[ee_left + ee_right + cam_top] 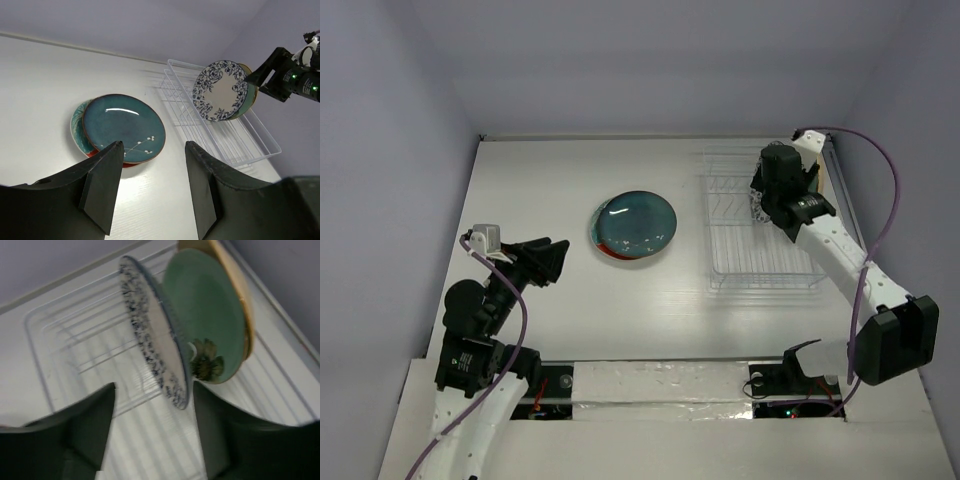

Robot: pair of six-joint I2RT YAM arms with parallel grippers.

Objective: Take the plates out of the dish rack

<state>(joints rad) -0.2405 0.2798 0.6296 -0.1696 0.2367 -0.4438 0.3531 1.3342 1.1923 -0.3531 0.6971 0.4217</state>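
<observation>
The white wire dish rack (760, 262) stands at the right of the table. Three plates stand upright at its far end: a white one with dark blue flowers (150, 330), a pale green one (210, 320) and a tan one (235, 285). My right gripper (155, 390) is open just above them, with the white plate's rim between its fingers, close to the right finger. A dark teal plate (636, 222) lies on a red-and-teal plate (77, 125) mid-table. My left gripper (152, 150) is open and empty, short of that stack.
The rack's near half (235, 140) holds no plates. The right arm (290, 77) reaches over the rack's far end. The side wall runs close along the rack's right. Bare table (540, 180) lies left of the stack.
</observation>
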